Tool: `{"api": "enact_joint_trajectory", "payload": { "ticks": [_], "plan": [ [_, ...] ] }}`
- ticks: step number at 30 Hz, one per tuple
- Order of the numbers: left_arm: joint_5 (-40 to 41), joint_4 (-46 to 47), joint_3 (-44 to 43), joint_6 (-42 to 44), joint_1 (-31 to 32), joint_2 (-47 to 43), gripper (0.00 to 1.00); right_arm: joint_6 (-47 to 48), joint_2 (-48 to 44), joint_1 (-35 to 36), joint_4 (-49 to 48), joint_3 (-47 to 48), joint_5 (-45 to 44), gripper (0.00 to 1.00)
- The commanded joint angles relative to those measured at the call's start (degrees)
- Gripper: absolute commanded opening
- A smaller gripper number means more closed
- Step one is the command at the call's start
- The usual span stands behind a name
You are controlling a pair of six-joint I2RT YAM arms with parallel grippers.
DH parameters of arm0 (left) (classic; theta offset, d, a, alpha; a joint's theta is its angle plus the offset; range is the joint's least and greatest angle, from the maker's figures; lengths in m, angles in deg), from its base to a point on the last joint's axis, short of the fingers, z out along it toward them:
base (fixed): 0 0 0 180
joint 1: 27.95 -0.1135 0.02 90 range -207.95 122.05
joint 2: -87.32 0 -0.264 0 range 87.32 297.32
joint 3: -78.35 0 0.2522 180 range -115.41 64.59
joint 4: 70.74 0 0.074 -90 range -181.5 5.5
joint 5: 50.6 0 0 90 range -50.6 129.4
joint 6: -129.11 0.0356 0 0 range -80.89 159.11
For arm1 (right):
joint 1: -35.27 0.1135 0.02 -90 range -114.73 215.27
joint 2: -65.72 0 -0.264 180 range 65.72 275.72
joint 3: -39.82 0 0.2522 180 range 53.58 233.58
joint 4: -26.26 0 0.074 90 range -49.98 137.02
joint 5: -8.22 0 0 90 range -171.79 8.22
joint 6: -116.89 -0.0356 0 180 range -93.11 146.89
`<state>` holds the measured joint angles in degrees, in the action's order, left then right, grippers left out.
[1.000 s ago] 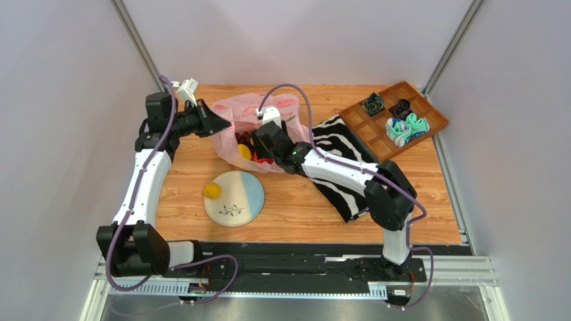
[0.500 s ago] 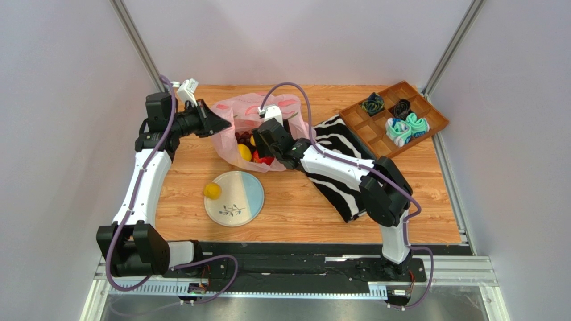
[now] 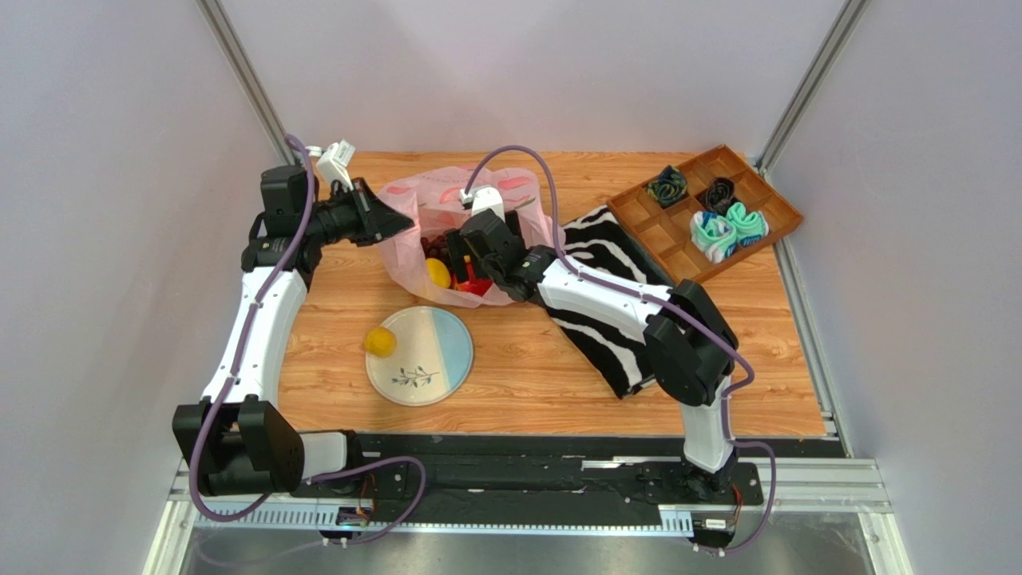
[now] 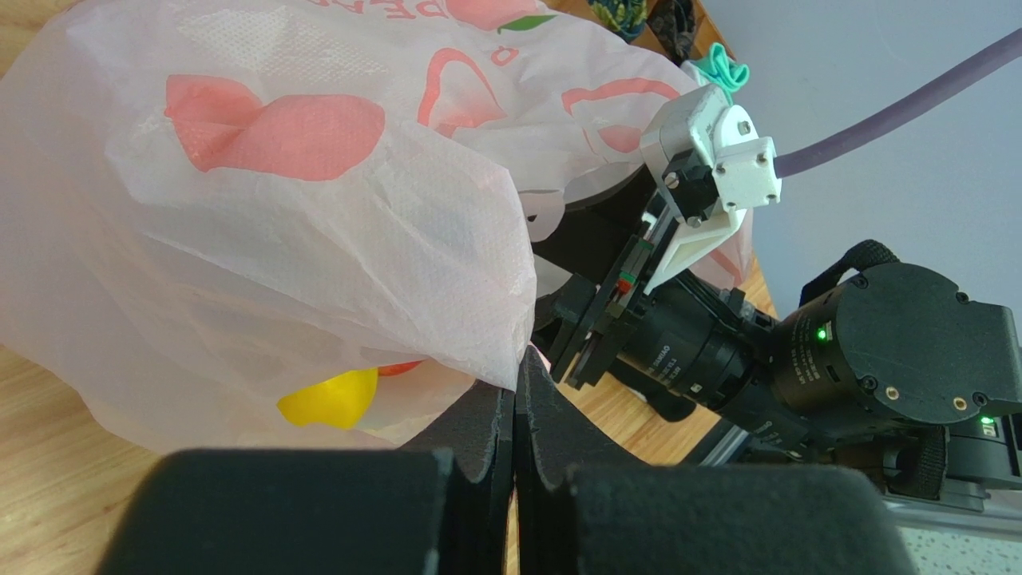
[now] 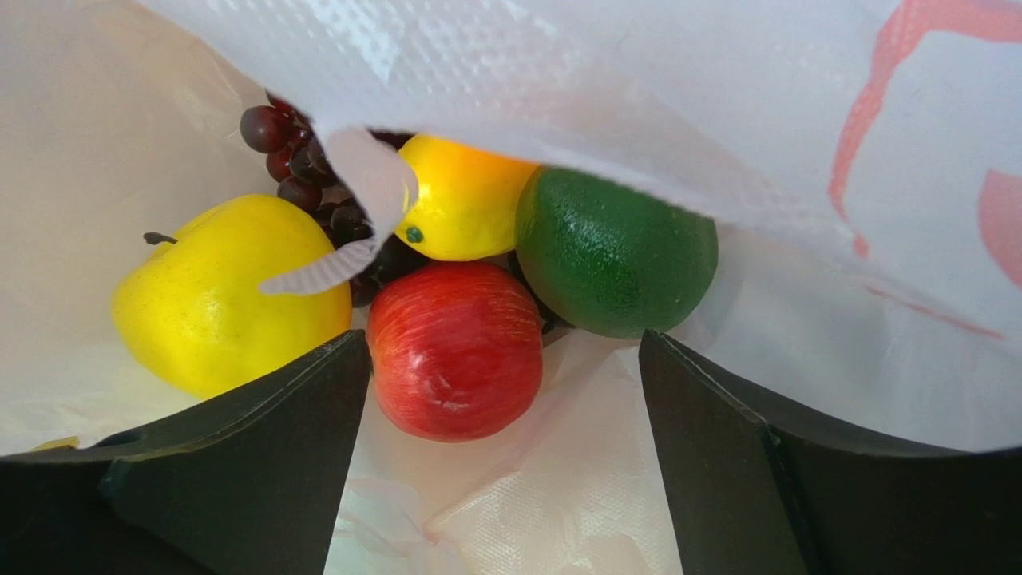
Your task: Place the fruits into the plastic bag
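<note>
The pink plastic bag [image 3: 462, 192] lies at the back centre, mouth facing the near side. My left gripper [image 3: 402, 218] is shut on the bag's rim [image 4: 518, 371] and holds the mouth up. My right gripper [image 3: 466, 254] is inside the mouth, open and empty [image 5: 502, 359]. Just beyond its fingers lie a red fruit [image 5: 456, 347], a green fruit [image 5: 614, 252], a yellow lemon [image 5: 228, 294], a yellow apple [image 5: 462, 198] and dark grapes [image 5: 288, 156]. The second lemon [image 3: 379, 342] sits on the left edge of the plate [image 3: 438, 359], outside the bag.
A zebra-striped cloth [image 3: 612, 306] lies under the right arm. A wooden compartment tray [image 3: 768, 216] with rolled cloth bundles stands at the back right. The right arm's wrist [image 4: 720, 347] is close beside my left gripper.
My right gripper has hardly moved inside the bag's mouth. The left arm and the lemon on the plate have not moved.
</note>
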<state>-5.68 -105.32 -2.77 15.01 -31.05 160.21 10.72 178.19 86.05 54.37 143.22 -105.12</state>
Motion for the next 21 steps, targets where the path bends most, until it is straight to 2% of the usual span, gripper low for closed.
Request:
{"api": "enact_joint_trajectory", "payload": {
  "ticks": [1,4,11,17,21],
  "plan": [
    [-0.4,0.6,-2.0,0.8,0.1,-0.2,0.00,1.4,-2.8,-0.2,-4.0,0.3,4.2,0.86],
    [-0.4,0.6,-1.9,0.8,0.1,-0.2,0.00,3.9,-8.3,0.5,-7.2,-3.2,9.9,0.83],
    [-0.1,0.6,-1.9,0.9,0.1,-0.2,0.00,7.4,-26.1,3.6,-9.6,-12.6,13.7,0.82],
    [-0.1,0.5,-1.9,0.9,0.2,-0.3,0.00,7.8,-36.6,3.5,-1.8,-17.2,1.9,0.82],
    [0.0,0.5,-1.9,1.0,0.2,-0.3,0.00,8.4,-39.1,2.3,1.1,-20.7,-3.9,0.84]
  ]
}}
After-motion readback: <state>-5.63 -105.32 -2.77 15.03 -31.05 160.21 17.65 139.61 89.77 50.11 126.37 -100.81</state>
